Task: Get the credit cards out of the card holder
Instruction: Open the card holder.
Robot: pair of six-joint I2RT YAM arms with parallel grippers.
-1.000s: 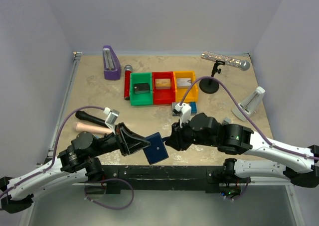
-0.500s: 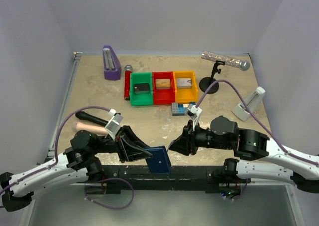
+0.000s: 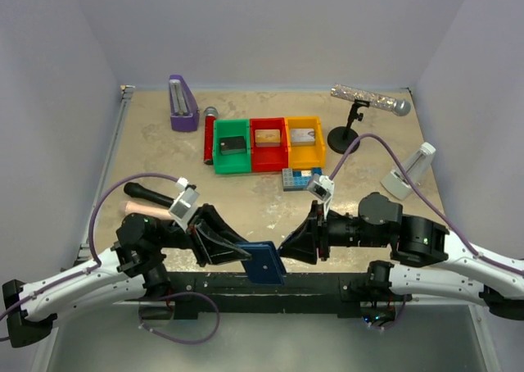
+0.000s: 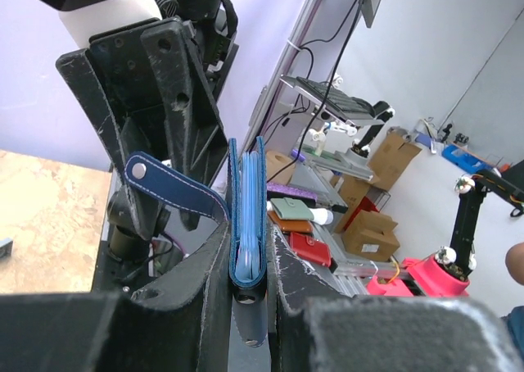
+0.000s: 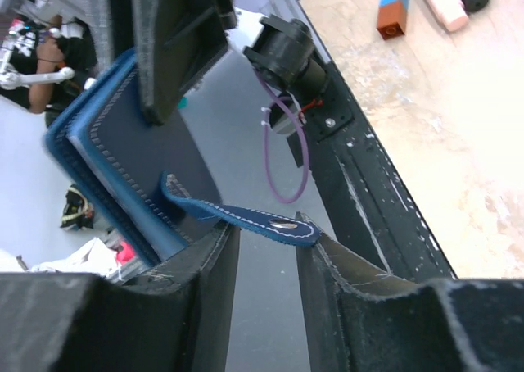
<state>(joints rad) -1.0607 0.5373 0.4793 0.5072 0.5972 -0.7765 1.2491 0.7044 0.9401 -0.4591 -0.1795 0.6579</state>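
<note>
The card holder (image 3: 266,263) is dark blue with pale stitches along its edge. It is folded shut, and only light blue layers show inside the fold. Its little snap tab (image 5: 246,216) is undone and sticks out to one side.

The card holder is up in the air at the near edge of the table (image 3: 147,142), between the two arms. The left gripper (image 3: 246,253) squeezes it tight on both flat sides. The right gripper (image 3: 288,247) points at it from the other side. Its fingers are apart, and the tip of the tab lies in the gap between them. Both arms are raised and reach toward each other.
</note>
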